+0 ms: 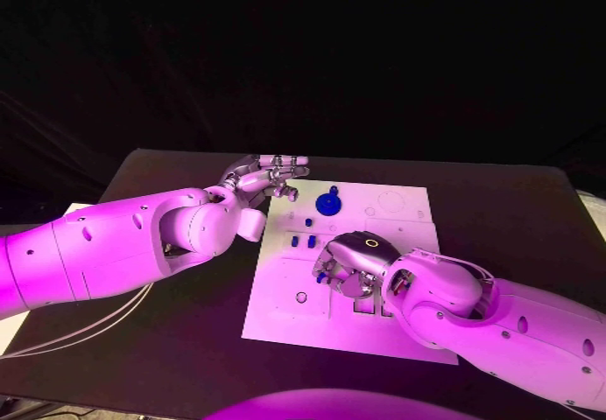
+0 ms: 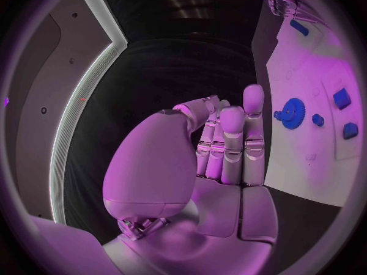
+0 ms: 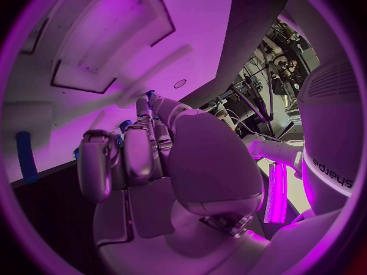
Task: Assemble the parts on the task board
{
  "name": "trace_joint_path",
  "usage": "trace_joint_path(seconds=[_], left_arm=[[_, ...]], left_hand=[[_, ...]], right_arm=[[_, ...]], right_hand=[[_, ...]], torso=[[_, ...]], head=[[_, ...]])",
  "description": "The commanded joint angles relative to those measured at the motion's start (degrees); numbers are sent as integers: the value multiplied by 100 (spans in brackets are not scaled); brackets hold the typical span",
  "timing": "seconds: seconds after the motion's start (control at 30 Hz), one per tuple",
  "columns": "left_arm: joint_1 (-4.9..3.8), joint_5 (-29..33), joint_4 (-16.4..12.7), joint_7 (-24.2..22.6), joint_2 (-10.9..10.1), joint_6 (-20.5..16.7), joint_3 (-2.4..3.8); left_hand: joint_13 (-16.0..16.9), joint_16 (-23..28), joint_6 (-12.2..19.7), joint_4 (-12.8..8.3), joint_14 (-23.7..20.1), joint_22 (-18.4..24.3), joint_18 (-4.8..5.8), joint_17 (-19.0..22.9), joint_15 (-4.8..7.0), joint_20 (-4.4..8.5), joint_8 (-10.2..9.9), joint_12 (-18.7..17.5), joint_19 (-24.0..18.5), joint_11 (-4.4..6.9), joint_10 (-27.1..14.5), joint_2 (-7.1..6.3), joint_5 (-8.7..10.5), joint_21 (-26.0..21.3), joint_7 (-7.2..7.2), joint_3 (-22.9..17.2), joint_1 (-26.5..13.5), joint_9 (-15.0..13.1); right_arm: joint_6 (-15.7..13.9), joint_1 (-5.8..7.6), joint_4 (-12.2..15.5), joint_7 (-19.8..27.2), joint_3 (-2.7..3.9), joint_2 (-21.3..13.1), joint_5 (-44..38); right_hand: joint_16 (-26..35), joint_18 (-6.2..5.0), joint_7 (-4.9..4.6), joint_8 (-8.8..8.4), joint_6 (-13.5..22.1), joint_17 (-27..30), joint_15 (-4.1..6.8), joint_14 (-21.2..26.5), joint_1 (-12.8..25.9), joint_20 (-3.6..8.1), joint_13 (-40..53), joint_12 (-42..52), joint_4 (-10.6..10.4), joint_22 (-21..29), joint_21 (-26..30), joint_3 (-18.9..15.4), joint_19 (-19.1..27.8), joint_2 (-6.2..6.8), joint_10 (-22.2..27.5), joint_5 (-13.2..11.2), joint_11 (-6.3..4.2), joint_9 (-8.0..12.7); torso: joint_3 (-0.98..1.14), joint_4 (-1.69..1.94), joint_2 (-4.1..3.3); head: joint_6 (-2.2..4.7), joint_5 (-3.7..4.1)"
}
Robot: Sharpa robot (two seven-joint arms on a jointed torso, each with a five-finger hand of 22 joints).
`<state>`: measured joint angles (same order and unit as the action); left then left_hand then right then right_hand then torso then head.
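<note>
Nearest the robot, the right hand [image 1: 351, 262] hovers over the middle of the white task board [image 1: 285, 306], its fingers curled above the plate. In the right wrist view small blue parts [image 3: 122, 127] show right at the fingertips [image 3: 143, 107], but whether the hand pinches one or only touches it cannot be told. Just beyond that hand, two short blue pegs [image 1: 302, 241] stand side by side on the board. Farther back, a blue gear [image 1: 328, 205] with a small knob at its far edge lies flat near the board's far end. Farthest off, the left hand [image 1: 263, 181] hovers at the board's far left corner, fingers straight and close together, holding nothing, above the black table [image 1: 189, 367].
</note>
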<state>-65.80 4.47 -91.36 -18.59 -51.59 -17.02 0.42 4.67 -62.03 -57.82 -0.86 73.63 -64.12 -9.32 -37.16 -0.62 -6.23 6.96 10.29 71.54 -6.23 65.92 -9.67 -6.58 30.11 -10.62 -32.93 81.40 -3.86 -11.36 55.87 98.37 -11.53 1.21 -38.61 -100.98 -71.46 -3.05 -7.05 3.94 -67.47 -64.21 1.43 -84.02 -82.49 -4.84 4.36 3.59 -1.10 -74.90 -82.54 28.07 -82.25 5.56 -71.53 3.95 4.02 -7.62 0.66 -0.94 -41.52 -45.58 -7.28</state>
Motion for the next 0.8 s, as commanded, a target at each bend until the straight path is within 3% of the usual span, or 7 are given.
trace_joint_path(seconds=[0.03,0.1,0.23,0.3,0.63,0.8], left_arm=[[-2,22,-20,-13,5,131,3],[-2,22,-23,-12,4,134,2],[-2,22,-31,-9,1,140,2],[-2,22,-34,-9,-1,141,2],[-2,22,-34,-1,0,157,2],[-2,22,-26,9,-1,174,2]], left_hand=[[-3,19,14,-25,-40,8,-94,5,-19,2,-8,14,-50,1,-55,58,-39,-28,-22,-6,4,5],[-3,19,14,-25,-40,8,-94,5,-19,2,-8,14,-50,1,-55,58,-39,-28,-22,-6,4,5],[-3,19,14,-25,-40,8,-94,5,-19,2,-8,14,-50,1,-55,58,-39,-28,-22,-6,4,5],[-3,19,14,-25,-40,8,-94,5,-19,2,-8,14,-50,1,-55,58,-39,-28,-22,-6,4,5],[-3,19,14,-25,-40,8,-94,5,-19,2,-8,14,-50,1,-55,58,-39,-28,-22,-6,4,5],[-2,20,14,-31,-45,11,-95,8,-20,2,-7,20,-56,0,-60,61,-42,-38,-23,-3,4,4]], right_arm=[[416,-19,1,-146,-20,20,-178],[448,-19,-3,-197,-24,26,-202],[443,-19,-24,-291,-30,38,-232],[413,-18,-32,-310,-32,40,-237],[-143,-18,9,-271,-35,-20,-238],[-493,-17,248,-207,-1,-266,-169]], right_hand=[[-25,9,-28,-20,44,25,-57,-181,120,-36,-16,-3,3,-389,-17,-53,15,24,20,31,-27,-5],[-4,2,-45,-43,118,58,-77,-170,202,-50,-39,-11,-22,-362,3,-97,37,68,99,60,-6,9],[96,-37,-173,-50,637,204,-202,-124,490,-142,-88,-9,-142,-202,117,-316,156,283,688,49,133,142],[123,-51,-193,-48,788,246,-230,-110,513,-182,-84,1,-146,-153,154,-411,190,311,916,58,178,188],[135,-63,-208,-42,972,286,-255,-100,475,-223,-73,42,-130,-109,189,-603,215,279,1148,103,213,262],[134,-62,-209,-17,921,299,-251,-98,434,-226,-60,131,-124,-115,186,-661,204,229,1074,213,204,271]], torso=[[-5,0,2],[-5,0,2],[-6,-1,1],[-6,-1,3],[-3,5,5],[3,1,4]], head=[[-3,-3],[-3,-3],[-7,3],[-8,4],[3,23],[23,40]])
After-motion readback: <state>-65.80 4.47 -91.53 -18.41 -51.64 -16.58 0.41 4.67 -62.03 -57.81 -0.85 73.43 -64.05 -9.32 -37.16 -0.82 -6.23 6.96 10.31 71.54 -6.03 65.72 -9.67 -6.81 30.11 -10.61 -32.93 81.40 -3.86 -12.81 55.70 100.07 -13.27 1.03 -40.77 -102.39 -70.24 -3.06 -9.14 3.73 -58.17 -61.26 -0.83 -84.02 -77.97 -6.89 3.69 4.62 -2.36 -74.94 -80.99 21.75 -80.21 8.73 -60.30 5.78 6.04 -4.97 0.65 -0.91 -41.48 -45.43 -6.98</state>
